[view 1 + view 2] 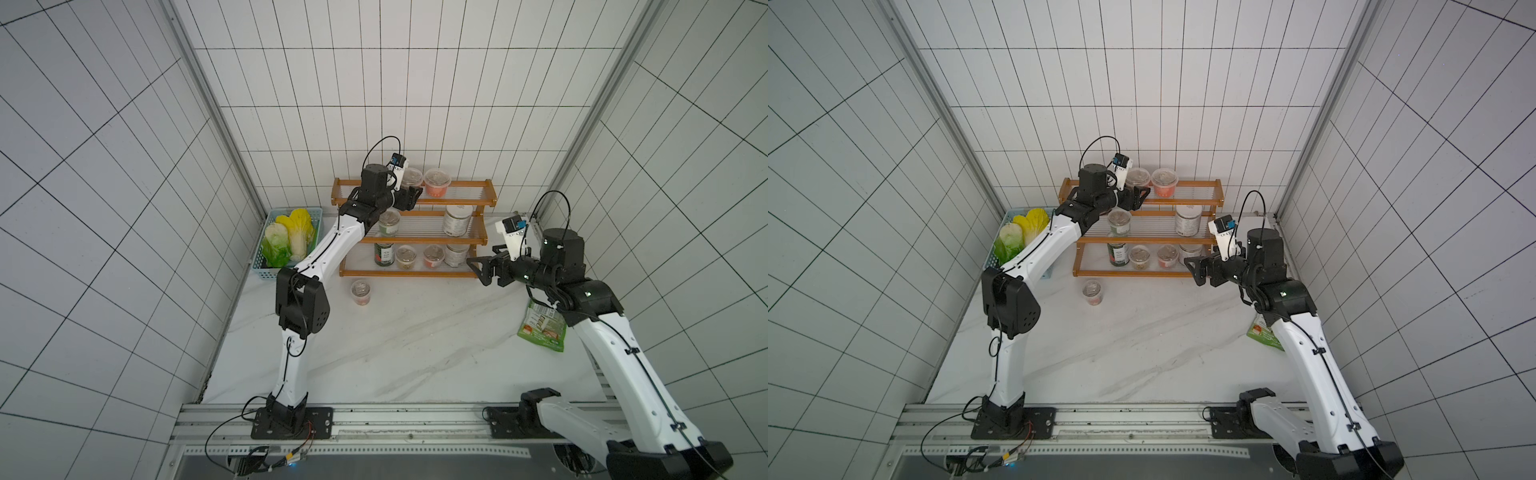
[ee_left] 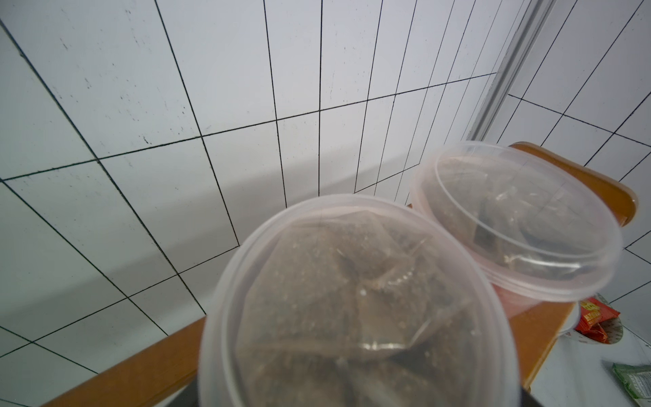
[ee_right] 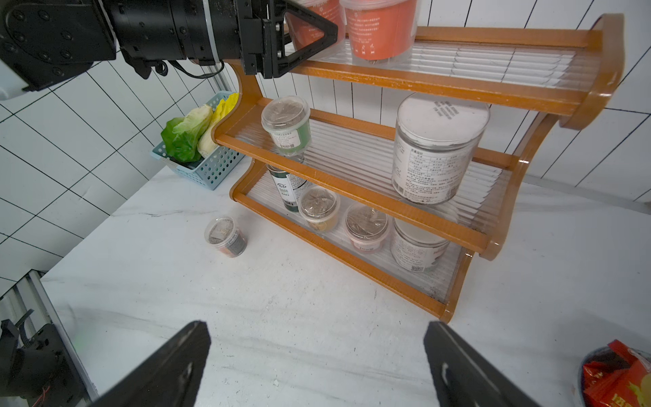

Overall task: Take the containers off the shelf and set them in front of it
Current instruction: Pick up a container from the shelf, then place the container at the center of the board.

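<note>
The wooden three-tier shelf [image 1: 415, 273] [image 3: 352, 186] stands against the back wall with several containers on it. On the top tier my left gripper [image 1: 411, 195] reaches around the left orange cup [image 1: 411, 176] [image 2: 352, 299], whose clear lid fills the left wrist view and hides the fingers. A second orange cup [image 1: 437, 180] [image 2: 510, 218] sits right beside it. Whether the jaws press the cup does not show. One lidded cup [image 1: 360, 291] [image 3: 225, 236] stands on the table before the shelf. My right gripper [image 1: 478, 270] [image 3: 317, 327] hovers open over the table at the shelf's right front corner, holding nothing.
A light-blue basket [image 1: 266, 272] of cabbages sits left of the shelf, under my left arm. A green snack bag [image 1: 542, 328] lies on the table beneath my right arm. A red packet [image 3: 616, 373] lies by the right gripper. Tiled walls close in behind and on both sides.
</note>
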Action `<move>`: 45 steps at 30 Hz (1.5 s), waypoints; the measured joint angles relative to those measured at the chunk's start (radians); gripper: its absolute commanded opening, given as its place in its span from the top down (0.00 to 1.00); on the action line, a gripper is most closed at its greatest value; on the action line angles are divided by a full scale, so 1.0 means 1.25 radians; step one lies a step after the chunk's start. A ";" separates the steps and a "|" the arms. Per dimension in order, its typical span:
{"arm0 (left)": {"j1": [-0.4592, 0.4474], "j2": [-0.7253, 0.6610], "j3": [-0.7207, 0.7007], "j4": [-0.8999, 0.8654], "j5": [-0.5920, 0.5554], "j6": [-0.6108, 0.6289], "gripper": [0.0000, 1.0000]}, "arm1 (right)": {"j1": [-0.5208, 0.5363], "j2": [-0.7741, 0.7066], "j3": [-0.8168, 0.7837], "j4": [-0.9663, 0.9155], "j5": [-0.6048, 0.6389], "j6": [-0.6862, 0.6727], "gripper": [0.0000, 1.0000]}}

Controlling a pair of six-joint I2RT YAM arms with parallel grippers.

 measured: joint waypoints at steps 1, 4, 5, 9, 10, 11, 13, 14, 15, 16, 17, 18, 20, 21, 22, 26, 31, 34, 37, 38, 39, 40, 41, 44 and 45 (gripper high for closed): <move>0.000 0.002 0.002 0.002 0.002 0.003 0.35 | 0.000 0.001 0.000 0.000 0.000 0.000 0.01; 0.000 0.005 0.003 0.010 0.002 0.008 0.41 | 0.000 0.002 0.000 0.000 0.000 0.000 0.01; 0.000 0.006 0.003 0.011 0.002 0.008 0.43 | 0.000 0.002 0.000 0.000 0.000 0.000 0.01; -0.003 0.005 -0.005 0.023 0.002 0.015 0.46 | 0.000 0.002 0.000 0.000 0.000 0.000 0.01; -0.004 0.002 -0.017 0.036 0.001 0.020 0.47 | 0.000 0.003 0.000 0.000 0.000 0.000 0.01; -0.005 -0.005 -0.034 0.054 -0.005 0.027 0.47 | 0.000 0.004 0.000 0.000 0.000 0.000 0.01; -0.009 -0.026 -0.071 0.080 -0.015 0.038 0.47 | 0.000 0.006 0.001 0.000 0.000 0.000 0.01; -0.010 -0.039 -0.094 0.092 -0.020 0.044 0.47 | 0.000 0.008 0.001 0.000 0.000 0.000 0.01; -0.012 -0.056 -0.120 0.104 -0.025 0.048 0.47 | 0.000 0.008 0.002 0.000 0.000 0.000 0.01; -0.015 -0.078 -0.150 0.114 -0.032 0.052 0.47 | 0.000 0.008 0.003 0.000 0.000 0.000 0.01; -0.017 -0.098 -0.178 0.122 -0.038 0.055 0.47 | 0.000 0.008 0.005 0.000 0.000 0.000 0.01; -0.020 -0.125 -0.212 0.127 -0.044 0.057 0.47 | 0.000 0.008 0.009 0.000 0.000 0.000 0.01; -0.027 -0.177 -0.270 0.133 -0.056 0.060 0.47 | 0.000 0.008 0.016 0.001 0.000 0.000 0.01; -0.032 -0.207 -0.301 0.140 -0.062 0.062 0.47 | 0.000 0.007 0.018 0.001 0.000 0.000 0.01; -0.037 -0.239 -0.333 0.146 -0.070 0.062 0.47 | 0.000 0.007 0.018 0.001 0.000 0.000 0.01; -0.064 -0.386 -0.492 0.185 -0.109 0.054 0.47 | 0.000 0.006 0.018 0.001 -0.005 0.001 0.01; -0.160 -0.570 -0.727 0.249 -0.190 0.027 0.48 | 0.000 -0.009 0.016 0.001 -0.024 0.010 0.01; -0.236 -0.640 -0.858 0.273 -0.239 0.005 0.49 | 0.000 -0.032 0.005 0.001 -0.026 0.016 0.01; -0.295 -0.678 -0.994 0.304 -0.300 -0.045 0.49 | 0.000 -0.056 -0.009 0.001 -0.029 0.020 0.01; -0.311 -0.680 -1.035 0.319 -0.323 -0.063 0.49 | 0.000 -0.060 -0.012 0.002 -0.032 0.021 0.01; -0.327 -0.678 -1.075 0.338 -0.347 -0.080 0.49 | 0.000 -0.063 -0.016 0.001 -0.035 0.022 0.01; -0.344 -0.668 -1.113 0.358 -0.374 -0.097 0.50 | 0.000 -0.063 -0.018 0.001 -0.039 0.023 0.01; -0.359 -0.651 -1.136 0.371 -0.399 -0.111 0.50 | 0.000 -0.063 -0.020 0.001 -0.041 0.023 0.01; -0.400 -0.553 -1.156 0.414 -0.480 -0.162 0.50 | 0.000 -0.062 -0.030 0.001 -0.044 0.024 0.01; -0.412 -0.519 -1.156 0.436 -0.507 -0.176 0.50 | 0.000 -0.063 -0.032 0.001 -0.044 0.024 0.01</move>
